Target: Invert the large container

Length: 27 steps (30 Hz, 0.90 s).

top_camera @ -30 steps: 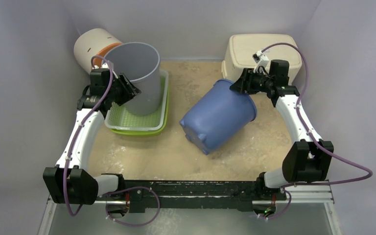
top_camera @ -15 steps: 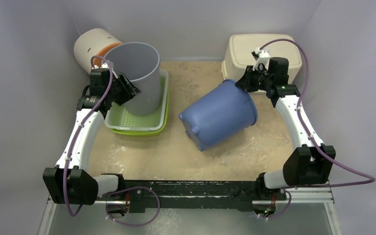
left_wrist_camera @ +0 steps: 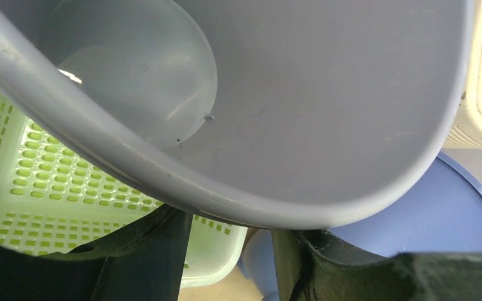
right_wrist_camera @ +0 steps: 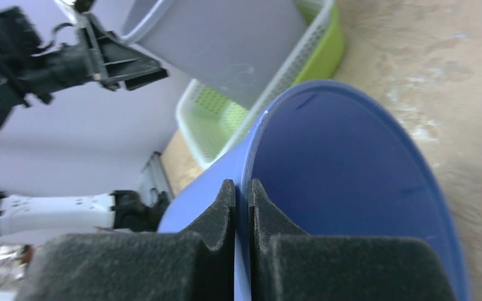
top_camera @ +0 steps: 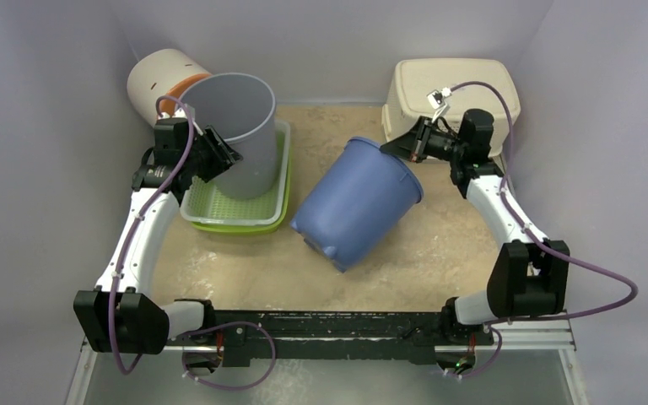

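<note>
The large blue container (top_camera: 356,202) lies tilted on the sandy table, its base toward the near left and its mouth toward the far right. My right gripper (top_camera: 388,145) is shut on its rim. In the right wrist view the two fingers pinch the thin blue wall (right_wrist_camera: 351,188) at the gripper (right_wrist_camera: 242,188), one inside and one outside. My left gripper (top_camera: 224,156) sits against the left wall of a grey container (top_camera: 240,126). Its jaws stand apart under the grey rim (left_wrist_camera: 326,94), which hides the tips of the gripper (left_wrist_camera: 229,216).
The grey container stands in a green slotted basket (top_camera: 236,211) at the far left. A white and orange cylinder (top_camera: 156,80) lies behind it. A beige lidded box (top_camera: 451,80) sits at the far right, just behind the right wrist. Walls close in on three sides.
My right gripper has shut on the blue container's rim. The container has swung and shifted left toward the basket. The left arm has not moved.
</note>
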Each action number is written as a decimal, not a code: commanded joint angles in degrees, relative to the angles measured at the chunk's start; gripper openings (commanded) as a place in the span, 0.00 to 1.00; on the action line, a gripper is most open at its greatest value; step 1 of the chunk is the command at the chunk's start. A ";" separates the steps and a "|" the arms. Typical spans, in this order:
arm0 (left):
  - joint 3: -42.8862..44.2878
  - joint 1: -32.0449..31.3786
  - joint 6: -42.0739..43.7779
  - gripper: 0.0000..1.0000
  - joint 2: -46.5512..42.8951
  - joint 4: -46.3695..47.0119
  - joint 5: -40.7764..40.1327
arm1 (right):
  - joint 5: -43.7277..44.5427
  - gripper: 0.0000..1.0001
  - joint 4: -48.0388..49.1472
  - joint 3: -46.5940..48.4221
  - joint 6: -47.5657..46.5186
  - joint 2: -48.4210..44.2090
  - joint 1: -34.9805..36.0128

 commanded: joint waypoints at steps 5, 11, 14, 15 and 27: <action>2.76 0.66 1.08 0.48 -1.92 1.27 -0.86 | -8.44 0.00 42.82 -15.12 33.51 -1.24 -4.37; 3.04 0.66 1.56 0.48 -1.82 0.86 -1.21 | -5.34 0.00 82.86 -30.42 56.91 8.50 -9.04; 3.26 0.66 1.74 0.47 -1.51 0.83 -1.29 | -5.16 0.00 85.60 -32.85 56.02 12.78 -10.90; 3.37 0.67 1.79 0.47 -1.40 0.80 -1.27 | -5.37 0.00 84.79 -33.04 54.78 14.09 -11.36; 3.71 0.77 2.36 0.47 -0.23 0.34 -1.80 | -9.23 0.00 62.15 -29.78 31.89 19.74 -24.75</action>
